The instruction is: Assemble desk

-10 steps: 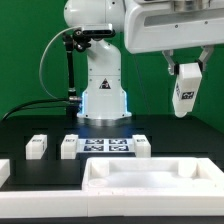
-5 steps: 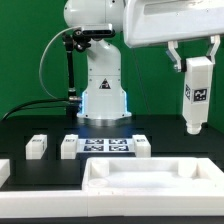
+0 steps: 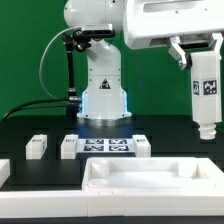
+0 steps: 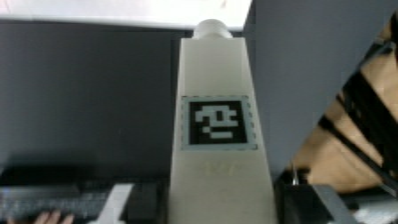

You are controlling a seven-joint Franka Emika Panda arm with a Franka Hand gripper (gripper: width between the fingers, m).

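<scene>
My gripper (image 3: 203, 58) at the exterior view's upper right is shut on the top of a white square desk leg (image 3: 206, 95). The leg hangs upright, tag facing the camera, its round tip above the black table behind the desk top's far right corner. The white rimmed desk top (image 3: 150, 176) lies flat at the front. In the wrist view the leg (image 4: 217, 120) runs away from the gripper (image 4: 222, 205), with a dark finger (image 4: 295, 198) pressed against its side. Three loose legs (image 3: 37, 147) (image 3: 68, 147) (image 3: 141, 147) lie behind the top.
The marker board (image 3: 105, 146) lies between the loose legs in front of the robot base (image 3: 103, 95). Another white part (image 3: 3, 170) sits at the exterior view's left edge. A black cable post (image 3: 70, 65) stands left of the base.
The gripper has swung the held leg from a short, foreshortened pose to fully upright. The leg has shifted toward the exterior view's right and its tip has come lower.
</scene>
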